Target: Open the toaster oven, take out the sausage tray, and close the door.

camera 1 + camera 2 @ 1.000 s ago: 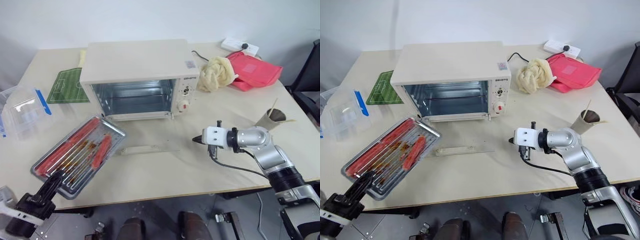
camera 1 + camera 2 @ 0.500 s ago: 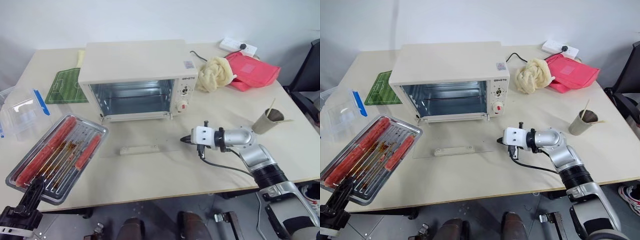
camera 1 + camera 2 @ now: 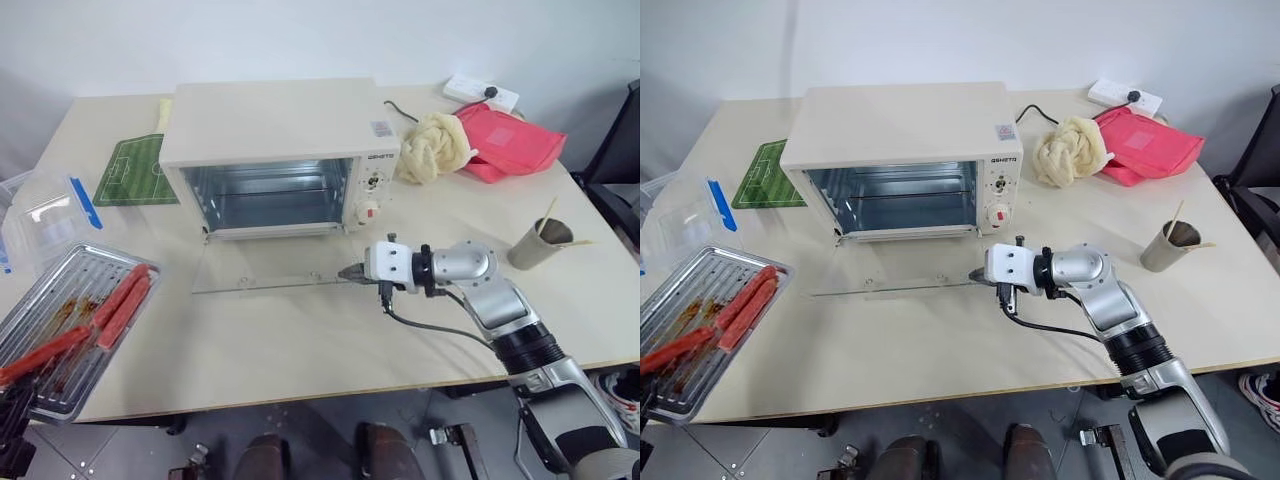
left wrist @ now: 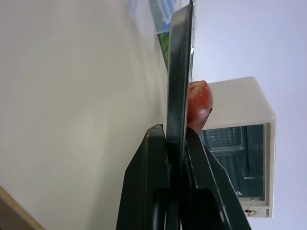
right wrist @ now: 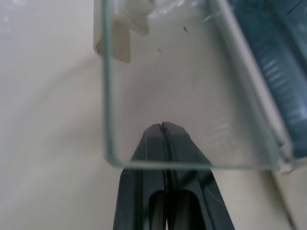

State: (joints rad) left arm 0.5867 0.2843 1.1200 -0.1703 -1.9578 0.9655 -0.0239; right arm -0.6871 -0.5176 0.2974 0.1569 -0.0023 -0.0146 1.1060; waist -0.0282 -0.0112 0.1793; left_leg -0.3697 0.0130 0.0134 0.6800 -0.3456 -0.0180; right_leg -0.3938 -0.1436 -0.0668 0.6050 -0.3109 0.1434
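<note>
The cream toaster oven [image 3: 270, 125] stands at mid-table with its cavity bare. Its glass door [image 3: 265, 285] hangs open, lifted off the table to about level. My right gripper [image 3: 350, 272] is shut, its tip under the door's right front corner; in the right wrist view the fingers [image 5: 165, 143] show through the glass. The silver sausage tray [image 3: 70, 320], with red sausages [image 3: 115, 310] on it, is held up over the table's front left corner. My left gripper [image 4: 176, 136] is shut on the tray's near rim.
A clear plastic box with a blue clip [image 3: 45, 215] and a green pitch-pattern mat [image 3: 135, 172] lie left of the oven. A cream cloth [image 3: 435, 145], a red pouch [image 3: 505, 140] and a power strip [image 3: 482, 93] sit back right. A metal cup [image 3: 540, 243] stands right.
My left gripper has drawn the tray leftward and toward me, to the table's corner. The right gripper has moved left to the door's corner, and the door has risen off the table.
</note>
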